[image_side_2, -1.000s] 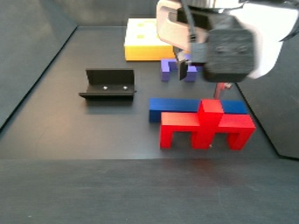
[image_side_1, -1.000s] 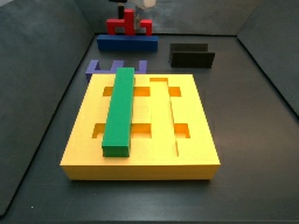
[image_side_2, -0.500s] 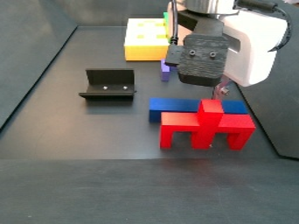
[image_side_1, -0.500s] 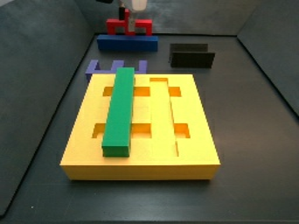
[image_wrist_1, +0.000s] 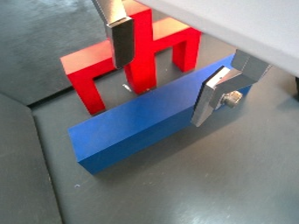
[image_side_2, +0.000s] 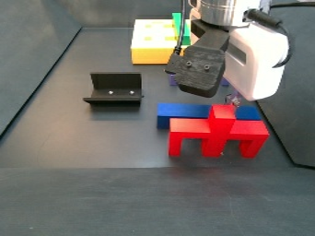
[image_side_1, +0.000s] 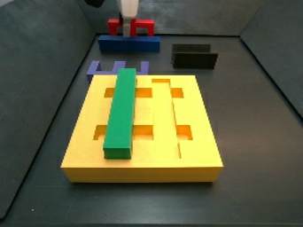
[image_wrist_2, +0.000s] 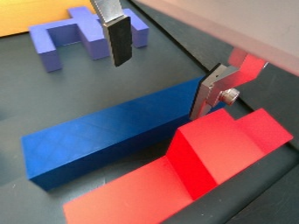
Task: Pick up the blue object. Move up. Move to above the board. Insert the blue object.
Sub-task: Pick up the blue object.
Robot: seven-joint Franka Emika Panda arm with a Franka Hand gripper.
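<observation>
The blue object (image_wrist_1: 146,118) is a long deep-blue bar lying flat on the dark floor, seen in both wrist views (image_wrist_2: 111,140) and in both side views (image_side_1: 128,43) (image_side_2: 185,112). A red pronged piece (image_wrist_1: 117,61) stands right against one long side. My gripper (image_wrist_1: 167,74) is open and hangs just above the bar, one finger on each side of its width (image_wrist_2: 163,70), touching nothing. The yellow-orange board (image_side_1: 166,133) lies apart, with a green bar (image_side_1: 122,111) in one groove.
A violet-blue pronged piece (image_wrist_2: 82,39) lies between the blue bar and the board (image_side_2: 154,41). The dark fixture (image_side_2: 113,89) stands on the floor to one side (image_side_1: 194,57). Dark walls close in the floor.
My gripper has shifted sideways and come lower over the blue bar. No piece has moved.
</observation>
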